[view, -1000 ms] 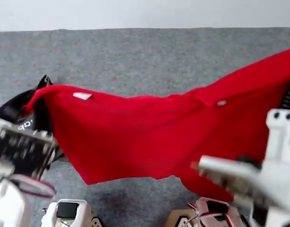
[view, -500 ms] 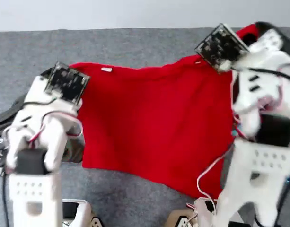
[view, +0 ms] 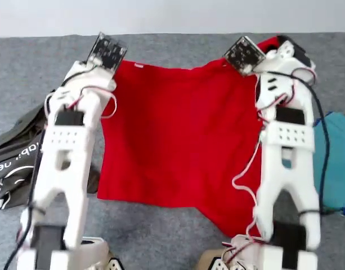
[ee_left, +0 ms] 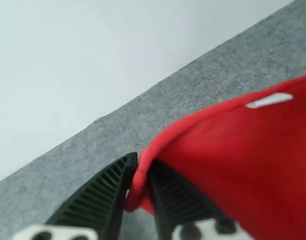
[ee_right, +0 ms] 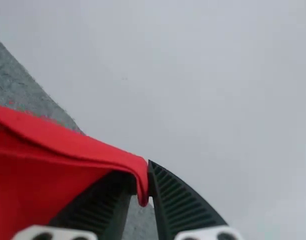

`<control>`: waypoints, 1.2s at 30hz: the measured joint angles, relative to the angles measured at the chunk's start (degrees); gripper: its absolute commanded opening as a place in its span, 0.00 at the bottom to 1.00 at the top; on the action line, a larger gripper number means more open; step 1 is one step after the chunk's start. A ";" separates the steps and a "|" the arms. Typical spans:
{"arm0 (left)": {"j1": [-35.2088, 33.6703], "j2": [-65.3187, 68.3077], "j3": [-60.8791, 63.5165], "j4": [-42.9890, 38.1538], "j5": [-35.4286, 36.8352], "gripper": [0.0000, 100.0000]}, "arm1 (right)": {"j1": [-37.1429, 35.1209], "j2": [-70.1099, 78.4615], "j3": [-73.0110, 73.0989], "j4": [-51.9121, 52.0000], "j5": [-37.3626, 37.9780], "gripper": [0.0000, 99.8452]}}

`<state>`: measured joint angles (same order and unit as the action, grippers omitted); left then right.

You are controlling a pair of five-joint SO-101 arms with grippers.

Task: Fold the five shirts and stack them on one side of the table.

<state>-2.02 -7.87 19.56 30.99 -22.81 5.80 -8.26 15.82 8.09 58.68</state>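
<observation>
A red shirt lies spread over the middle of the grey table, its far edge held up by both arms. My left gripper is shut on the shirt's far left corner, and the left wrist view shows red cloth pinched between its black fingers at my left gripper. A white tag sits on the cloth near that corner. My right gripper is shut on the far right corner; in the right wrist view my right gripper nips a fold of the red shirt.
A dark shirt with white print lies crumpled at the left edge. A teal shirt lies at the right edge, beside the right arm. The grey table cover ends at a white wall at the back.
Both arms moved down and closer together, bringing the red shirt with them. The shirt went from stretched wide between the grippers to held lower over the table, and the teal shirt came into view.
</observation>
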 measured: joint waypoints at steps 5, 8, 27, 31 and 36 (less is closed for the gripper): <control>0.00 12.84 -12.13 0.00 0.00 0.00 | 0.00 11.08 -11.78 -0.88 0.00 0.01; 0.00 18.99 -18.55 0.00 0.00 0.00 | 0.00 16.97 -19.34 -0.88 0.00 0.01; 2.73 41.49 -54.68 8.97 -0.26 0.00 | -0.35 38.86 -50.81 -0.88 0.88 0.01; 2.90 44.40 -61.54 14.33 -0.26 0.00 | -0.35 38.86 -50.81 -0.88 2.37 0.01; 3.08 46.95 -67.25 23.91 -0.26 0.00 | -0.35 38.86 -50.90 6.77 2.73 0.01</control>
<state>1.05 39.08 -47.69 54.90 -23.08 5.45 30.59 -35.08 14.86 61.41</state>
